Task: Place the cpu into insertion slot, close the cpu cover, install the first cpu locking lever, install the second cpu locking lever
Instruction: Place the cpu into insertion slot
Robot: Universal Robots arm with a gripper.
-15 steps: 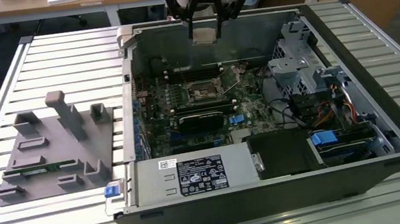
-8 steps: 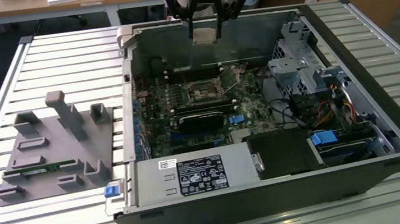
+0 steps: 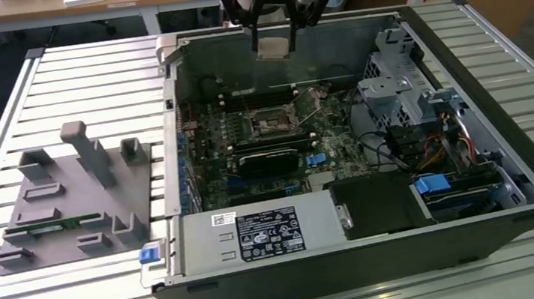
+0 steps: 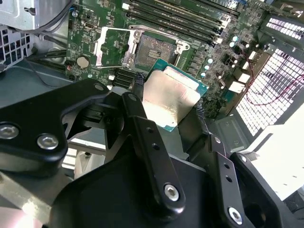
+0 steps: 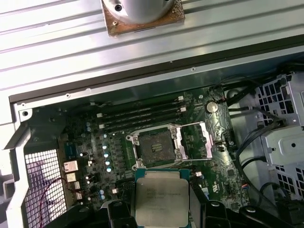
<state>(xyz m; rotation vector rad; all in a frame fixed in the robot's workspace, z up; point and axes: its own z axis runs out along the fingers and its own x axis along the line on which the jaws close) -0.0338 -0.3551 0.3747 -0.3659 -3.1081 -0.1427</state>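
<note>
Slatted silver metal surface (image 3: 87, 72) underneath it all, folks, and lying on its side on top is a big black computer tower case (image 3: 511, 174), side panel off, green motherboard (image 3: 212, 152) on full show. High over the case's far wall in the exterior view hangs the black claw (image 3: 273, 45), and it's clenched on the cpu (image 3: 274, 51), that small flat square chip with the pale tan-silver face. The second wrist view backs it up: black fingers (image 4: 142, 123) pressed to two opposite edges, the chip tilted between them. Down on the board, well apart from the chip, the small square silver-framed insertion slot (image 5: 156, 147) has its dark centre exposed. The thin silvery square cpu cover (image 5: 197, 142) is swung open, sitting just beside the slot. Long narrow black memory slots (image 5: 142, 114) run near the socket. Off at the exterior view's left, a grey moulded fixture block (image 3: 70, 194) rests on the surface beside the case.
</note>
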